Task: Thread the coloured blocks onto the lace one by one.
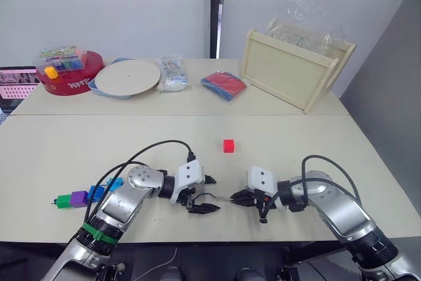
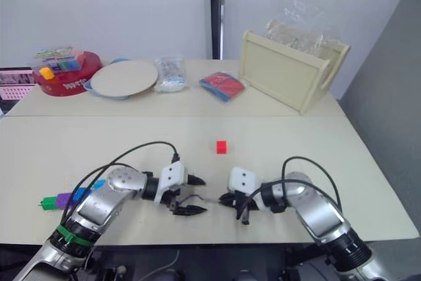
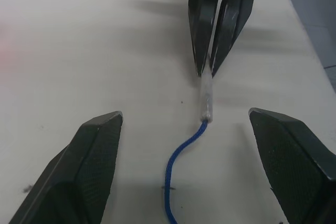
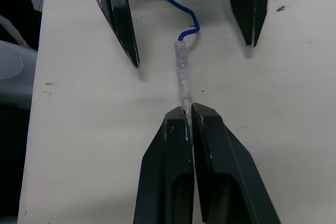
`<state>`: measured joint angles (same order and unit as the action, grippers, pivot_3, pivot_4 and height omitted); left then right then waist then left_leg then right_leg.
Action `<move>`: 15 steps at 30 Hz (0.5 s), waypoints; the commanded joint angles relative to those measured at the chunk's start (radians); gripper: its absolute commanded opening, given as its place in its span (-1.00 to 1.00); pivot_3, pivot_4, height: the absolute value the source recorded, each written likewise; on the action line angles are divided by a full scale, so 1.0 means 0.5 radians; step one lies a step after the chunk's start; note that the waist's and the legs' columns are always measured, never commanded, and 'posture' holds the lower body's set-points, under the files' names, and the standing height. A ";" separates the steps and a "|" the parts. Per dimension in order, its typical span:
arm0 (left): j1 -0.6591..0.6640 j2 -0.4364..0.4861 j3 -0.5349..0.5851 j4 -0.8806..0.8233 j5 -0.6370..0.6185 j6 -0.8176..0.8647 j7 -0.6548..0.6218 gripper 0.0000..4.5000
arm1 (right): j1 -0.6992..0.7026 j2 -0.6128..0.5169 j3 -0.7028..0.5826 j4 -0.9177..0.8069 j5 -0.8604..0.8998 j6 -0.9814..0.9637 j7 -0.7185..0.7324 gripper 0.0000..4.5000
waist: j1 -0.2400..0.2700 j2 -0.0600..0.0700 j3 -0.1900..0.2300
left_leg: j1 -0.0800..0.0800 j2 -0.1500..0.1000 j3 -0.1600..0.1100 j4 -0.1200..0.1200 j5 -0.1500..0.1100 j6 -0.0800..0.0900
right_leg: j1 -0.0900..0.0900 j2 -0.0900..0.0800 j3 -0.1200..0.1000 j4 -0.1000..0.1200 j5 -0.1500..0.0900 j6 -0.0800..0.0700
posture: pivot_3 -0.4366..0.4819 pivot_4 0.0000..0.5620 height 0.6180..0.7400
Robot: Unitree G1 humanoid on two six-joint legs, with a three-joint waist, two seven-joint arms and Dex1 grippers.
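My right gripper is shut on the pale stiff tip of the lace, low over the table's front middle. The dark-blue cord curls back from that tip between the fingers of my left gripper, which stands open around it without touching it. A red block lies alone on the table a little beyond both grippers. At the front left a green block, a purple one, a dark blue one and a light blue one sit in a row behind my left arm.
Along the back stand a red round tub, a pale plate, a clear bag, a red-and-blue packet and a wooden tray on its side. A pink basket is at the far left.
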<state>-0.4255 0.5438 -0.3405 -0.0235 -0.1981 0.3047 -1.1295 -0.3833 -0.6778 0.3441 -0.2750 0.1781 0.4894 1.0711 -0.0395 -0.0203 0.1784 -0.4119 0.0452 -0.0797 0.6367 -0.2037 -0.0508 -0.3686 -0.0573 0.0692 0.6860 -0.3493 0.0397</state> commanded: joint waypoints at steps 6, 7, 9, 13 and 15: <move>-0.044 -0.068 0.007 0.020 -0.005 -0.025 -0.015 -0.31 | -0.016 0.001 -0.019 -0.076 0.026 0.013 0.003 -1.00 | 0.005 0.000 0.000 | -0.002 -0.001 0.000 0.004 0.000 0.000 | 0.000 0.000 0.000 0.000 0.000 0.000 | -0.05 -0.47 1.00; -0.047 -0.072 0.009 0.023 -0.006 -0.024 -0.017 -0.47 | -0.017 0.002 -0.018 -0.077 0.026 0.015 0.003 -1.00 | 0.005 0.000 0.000 | -0.002 -0.001 0.000 0.004 0.000 0.000 | 0.000 0.000 0.000 0.000 0.000 0.000 | -0.05 -0.47 1.00; -0.054 -0.078 0.013 0.028 -0.013 -0.019 -0.023 -0.77 | -0.020 0.002 -0.016 -0.073 0.024 0.015 0.004 -1.00 | 0.005 0.000 0.000 | -0.002 0.000 0.000 0.004 0.000 0.000 | 0.000 0.000 0.000 0.000 0.000 0.000 | -0.05 -0.47 1.00; -0.062 -0.093 0.041 0.020 -0.037 0.004 -0.034 -0.99 | -0.018 -0.005 -0.009 -0.066 0.018 0.017 0.005 -1.00 | 0.005 0.000 0.000 | -0.001 0.000 0.000 0.004 0.000 0.000 | 0.000 0.000 0.000 0.001 0.000 0.000 | -0.05 -0.47 1.00; -0.064 -0.095 0.051 0.009 -0.045 0.020 -0.034 -0.99 | -0.008 -0.016 -0.003 -0.066 0.010 0.018 0.008 -1.00 | 0.005 0.000 0.000 | -0.001 0.000 0.000 0.004 0.000 0.000 | 0.000 0.000 0.000 0.001 0.000 0.000 | -0.05 -0.47 1.00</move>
<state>-0.4348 0.5025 -0.3396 0.0041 -0.1987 0.3109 -1.1500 -0.3841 -0.6808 0.3415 -0.2769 0.1776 0.4934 1.0642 -0.0371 -0.0203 0.1784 -0.4127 0.0450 -0.0798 0.6388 -0.2037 -0.0508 -0.3685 -0.0574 0.0692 0.6866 -0.3493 0.0398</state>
